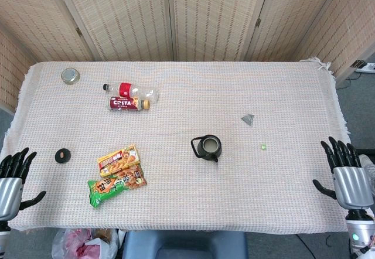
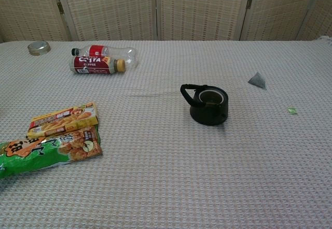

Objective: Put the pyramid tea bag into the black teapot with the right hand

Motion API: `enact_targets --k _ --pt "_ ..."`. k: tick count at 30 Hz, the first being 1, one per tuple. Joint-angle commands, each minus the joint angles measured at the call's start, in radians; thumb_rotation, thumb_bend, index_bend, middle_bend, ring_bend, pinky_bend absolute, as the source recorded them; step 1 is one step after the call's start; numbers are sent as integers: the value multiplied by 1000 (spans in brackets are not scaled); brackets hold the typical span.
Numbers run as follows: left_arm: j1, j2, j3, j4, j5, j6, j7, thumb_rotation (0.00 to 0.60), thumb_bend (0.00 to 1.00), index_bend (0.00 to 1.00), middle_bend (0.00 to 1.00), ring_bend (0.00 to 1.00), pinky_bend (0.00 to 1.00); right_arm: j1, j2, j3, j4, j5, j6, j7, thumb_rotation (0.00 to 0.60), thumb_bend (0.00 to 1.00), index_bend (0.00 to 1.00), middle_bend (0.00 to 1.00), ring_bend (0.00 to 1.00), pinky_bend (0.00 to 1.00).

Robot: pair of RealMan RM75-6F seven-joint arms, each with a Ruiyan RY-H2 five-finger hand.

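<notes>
**benchwatcher:** Black cast-iron-looking teapot point(image 1: 208, 147) is sitting about mid-bench with no lid on, mouth straight up, handle swung toward the robot's left. The small black disc point(image 1: 62, 155) way over by the left edge is probably the lid, which would explain the open mouth, but that's my guess.

**teaguy:** Where's the tea bag though?

**benchwatcher:** Grey pyramid tea bag point(image 1: 248, 119) is lying on the cloth, beyond the pot and off to the robot's right, clearly apart from it. Nothing touching it. Its green tag point(image 1: 263, 147) lies separately, closer to the right hand; I can't make out the string.

**teaguy:** And the hands?

**benchwatcher:** Right hand point(image 1: 345, 174) is parked at the near right edge of the bench point(image 1: 187, 83), fingers spread and pointing forward, thumb stuck out, holding nothing. Left hand point(image 1: 14, 174) mirrors it on the other side, also spread and empty. Chest view doesn't catch either one.

**teaguy:** So not started?

**benchwatcher:** Looks that way to me. The bag being on the right side makes sense for a right-hand reach. I'd expect a pinch near the top point of the pyramid, since it's light and squashy.

**teaguy:** Clutter?

**benchwatcher:** Two bottles point(image 1: 130, 96), a tin point(image 1: 70, 75) and snack packets point(image 1: 118, 176) are all on the left half, well out of the path.
</notes>
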Motion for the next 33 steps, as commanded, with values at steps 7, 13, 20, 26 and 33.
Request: enact_targets --k 7,13,20,26,33 --pt "7 0 5 -8 8 11 9 600 203 0 0 0 61 13 0 -8 4 -3 -30 -5 600 96 0 0 0 0" --pt "12 3 13 -8 31 26 -6 600 203 0 0 0 61 29 -1 -17 7 -13 -62 -6 600 97 0 0 0 0" --pt "13 13 14 -7 39 29 -32 600 203 0 0 0 61 86 9 4 25 3 -139 -23 600 112 14 0 0 0" --pt "16 17 13 -5 37 31 -41 600 203 0 0 0 61 128 29 30 30 55 -208 -14 600 125 93 0 0 0" --pt "12 21 8 -6 22 17 -47 600 203 0 0 0 61 190 7 37 98 98 -319 8 600 143 269 0 0 0"
